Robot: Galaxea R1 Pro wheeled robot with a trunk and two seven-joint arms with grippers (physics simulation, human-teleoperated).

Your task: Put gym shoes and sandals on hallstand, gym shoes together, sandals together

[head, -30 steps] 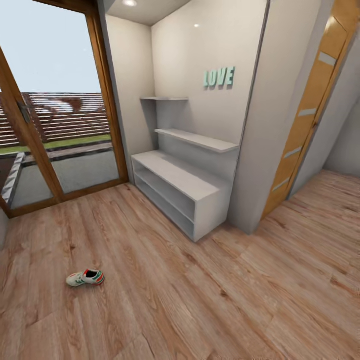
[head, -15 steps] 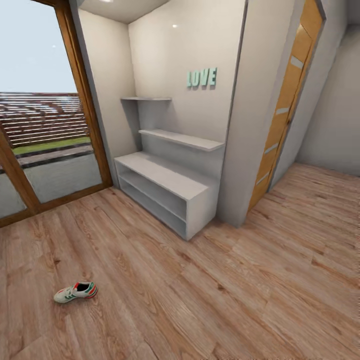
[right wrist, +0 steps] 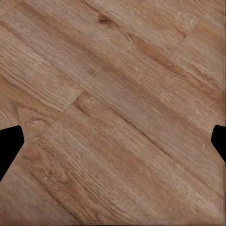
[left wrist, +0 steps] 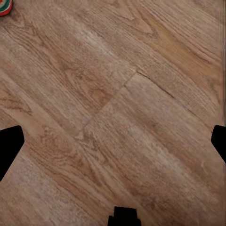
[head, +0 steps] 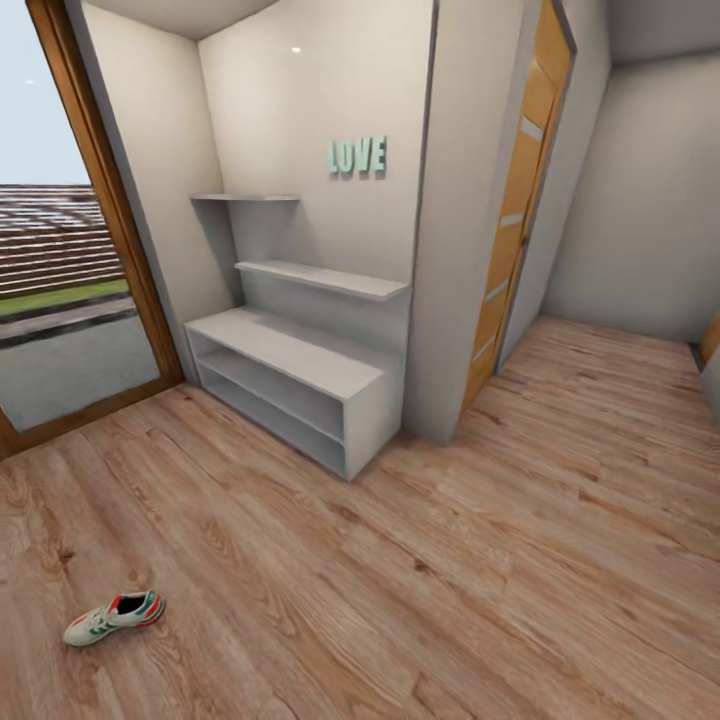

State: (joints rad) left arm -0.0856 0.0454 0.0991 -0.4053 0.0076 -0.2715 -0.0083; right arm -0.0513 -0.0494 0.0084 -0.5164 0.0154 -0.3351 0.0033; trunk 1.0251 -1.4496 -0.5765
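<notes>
One gym shoe (head: 113, 617), white with green stripes and a red-orange heel, lies on its own on the corridor floor (head: 450, 580) at the lower left of the head view. The hallstand (head: 290, 385) stands against the far wall, with two open shelf levels holding nothing and two floating shelves above. The other gym shoe and both sandals are out of view. My left gripper (left wrist: 113, 141) hangs open over bare planks, and a red-and-green edge of the gym shoe (left wrist: 4, 5) shows at that view's corner. My right gripper (right wrist: 113, 141) is open over bare floor too.
A glass door in a brown wooden frame (head: 100, 210) is left of the hallstand. A wall pier (head: 450, 280) and an orange wooden door (head: 510, 220) stand to its right, and the corridor runs on beyond them. Teal "LOVE" letters (head: 357, 157) hang on the wall.
The head camera has swung right, so the whole picture has slid left and more of the right corridor shows. The shoe and hallstand themselves have not moved.
</notes>
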